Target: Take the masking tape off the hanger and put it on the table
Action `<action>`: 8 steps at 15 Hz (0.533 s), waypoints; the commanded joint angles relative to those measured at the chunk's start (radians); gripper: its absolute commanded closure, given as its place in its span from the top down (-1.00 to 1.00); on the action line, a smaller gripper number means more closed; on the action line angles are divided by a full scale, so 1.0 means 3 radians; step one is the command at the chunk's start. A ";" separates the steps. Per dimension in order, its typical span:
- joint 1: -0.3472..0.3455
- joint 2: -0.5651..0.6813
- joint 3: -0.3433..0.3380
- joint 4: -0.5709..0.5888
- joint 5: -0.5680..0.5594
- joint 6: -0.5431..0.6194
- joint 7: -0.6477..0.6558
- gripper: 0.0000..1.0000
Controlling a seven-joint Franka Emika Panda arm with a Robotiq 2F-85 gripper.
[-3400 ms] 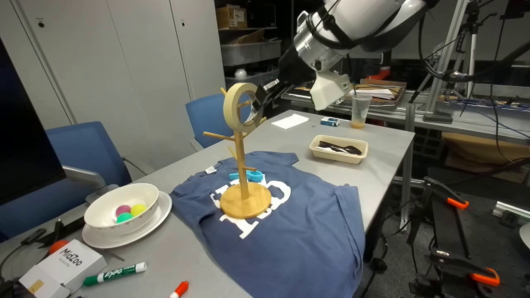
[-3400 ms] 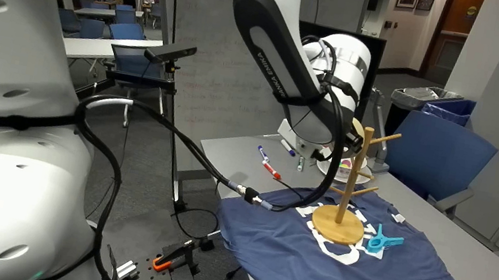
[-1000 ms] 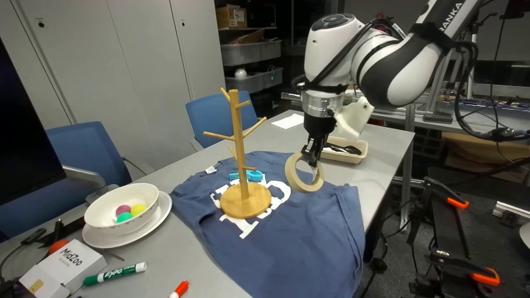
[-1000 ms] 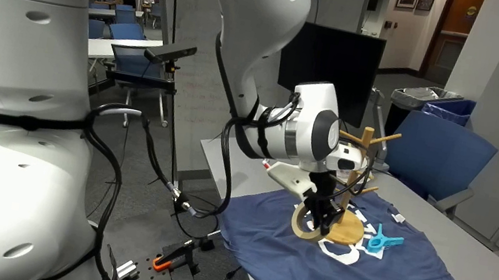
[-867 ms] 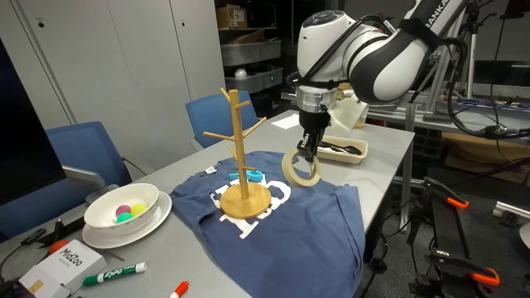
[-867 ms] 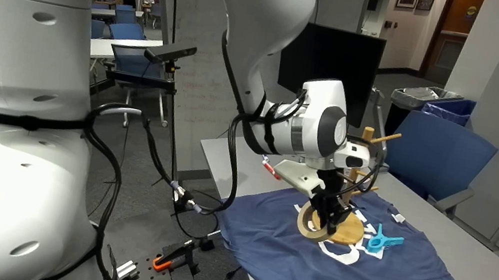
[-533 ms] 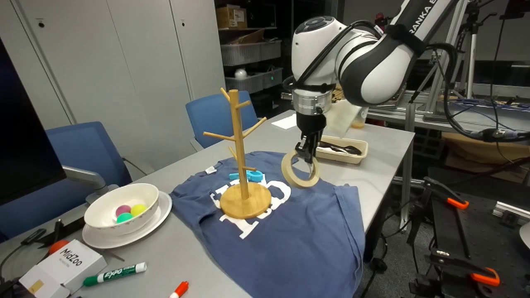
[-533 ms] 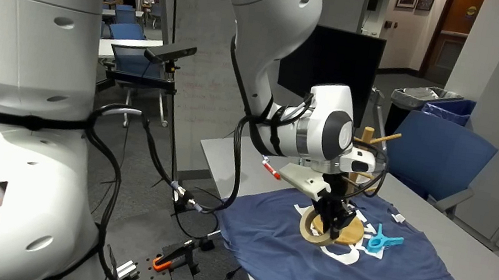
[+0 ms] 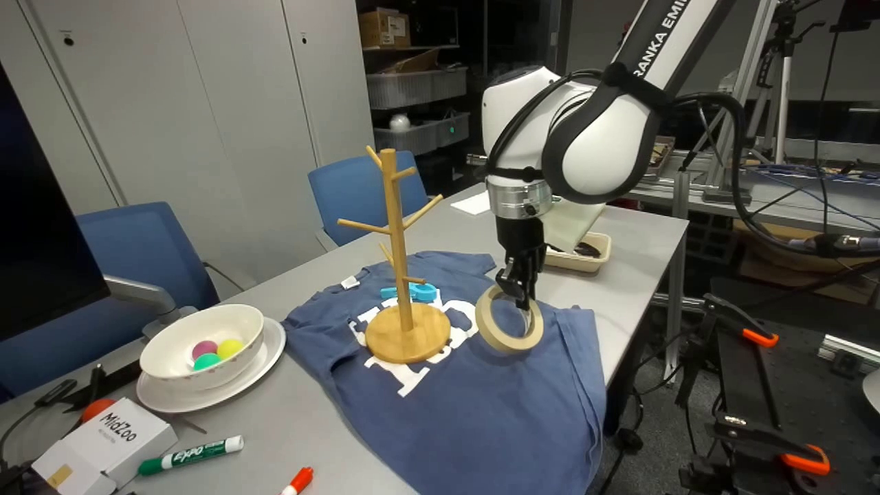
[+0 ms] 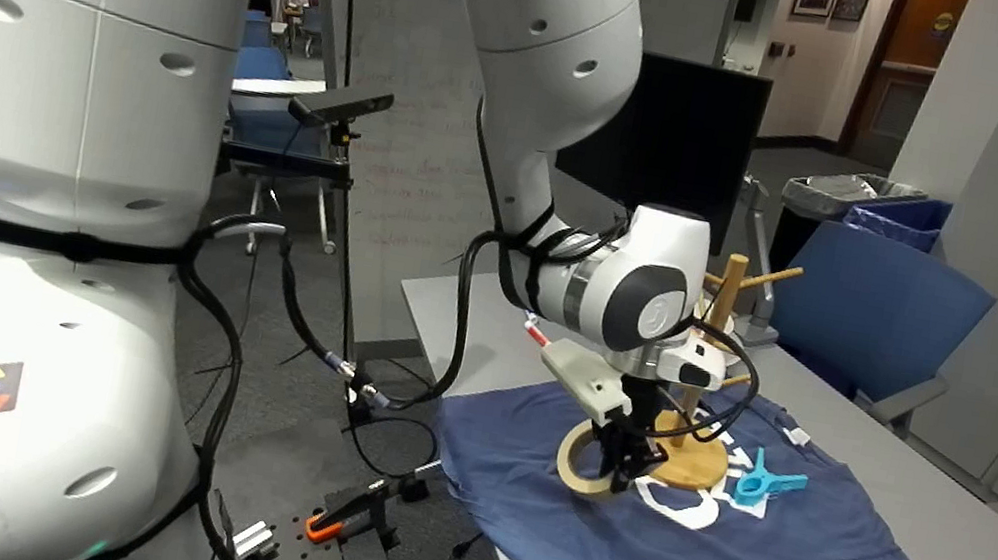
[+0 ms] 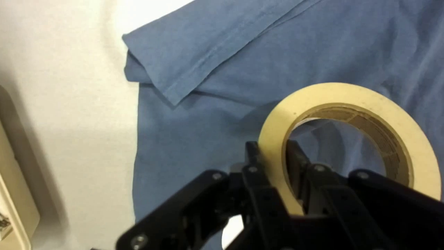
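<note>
The masking tape (image 9: pixel 487 326), a cream ring, is off the hanger and held over the dark blue cloth (image 9: pixel 481 419). It also shows in an exterior view (image 10: pixel 568 459) and in the wrist view (image 11: pixel 347 93). My gripper (image 9: pixel 524 299) points down and is shut on the ring's wall, one finger inside the hole and one outside, in the wrist view (image 11: pixel 272 146). The ring hangs tilted, its face largely turned up; I cannot tell if its lower edge touches the cloth. The wooden hanger (image 9: pixel 397 268) stands upright on the cloth with bare pegs. The grey table (image 9: pixel 268 412) lies under the cloth.
A blue clamp (image 9: pixel 421 292) lies by the hanger's base. A beige tray (image 9: pixel 574 262) with dark utensils is behind my gripper. A white bowl (image 9: pixel 172 361) with balls sits on a plate. A white box (image 9: pixel 113 440) and markers (image 9: pixel 196 454) lie near the table's near end.
The tape has left the hanger's top, in my gripper's hold, and moved aside and down over the cloth. In the last half second it has sunk lower. The hanger has not moved.
</note>
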 commanded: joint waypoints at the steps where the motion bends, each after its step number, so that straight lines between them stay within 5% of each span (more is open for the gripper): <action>1: 0.0055 0.0101 -0.0029 0.0065 0.0315 -0.0040 -0.0233 -0.89; 5: 0.0071 0.0161 -0.0040 0.0079 0.0439 -0.0037 -0.0285 -0.89; 6: 0.0080 0.0166 -0.0048 0.0078 0.0445 -0.0035 -0.0275 -0.19; 8: 0.0099 0.0169 -0.0067 0.0078 0.0439 -0.0030 -0.0258 0.12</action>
